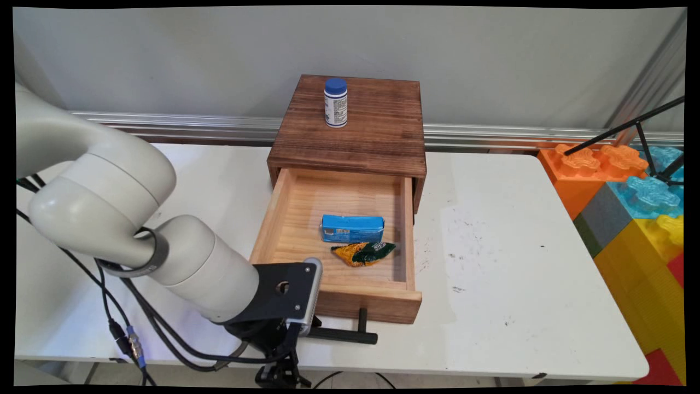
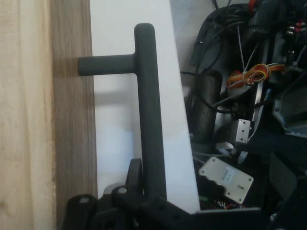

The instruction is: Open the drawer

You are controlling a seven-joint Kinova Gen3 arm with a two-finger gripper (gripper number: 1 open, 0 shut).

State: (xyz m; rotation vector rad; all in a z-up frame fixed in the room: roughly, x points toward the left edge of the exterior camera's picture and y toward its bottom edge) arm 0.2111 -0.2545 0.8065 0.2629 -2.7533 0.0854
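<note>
A wooden cabinet (image 1: 350,137) stands at the table's back, and its drawer (image 1: 377,303) is pulled far out toward me. Inside the drawer lie a blue box (image 1: 353,228) and an orange-and-green snack packet (image 1: 363,253). A white bottle with a blue cap (image 1: 336,102) stands upright on the cabinet's top. My gripper (image 1: 298,335) is low at the table's near edge, at the left end of the drawer's black bar handle (image 1: 350,335). In the hand view the handle (image 2: 149,96) runs down into my gripper (image 2: 151,179), which is wide open, beside the drawer front (image 2: 72,120).
The white table (image 1: 492,246) stretches to the right of the drawer. Large coloured toy blocks (image 1: 629,208) are stacked past the table's right edge, with a black stand (image 1: 629,126) over them. Black cables (image 1: 126,328) hang from the arm at the near left.
</note>
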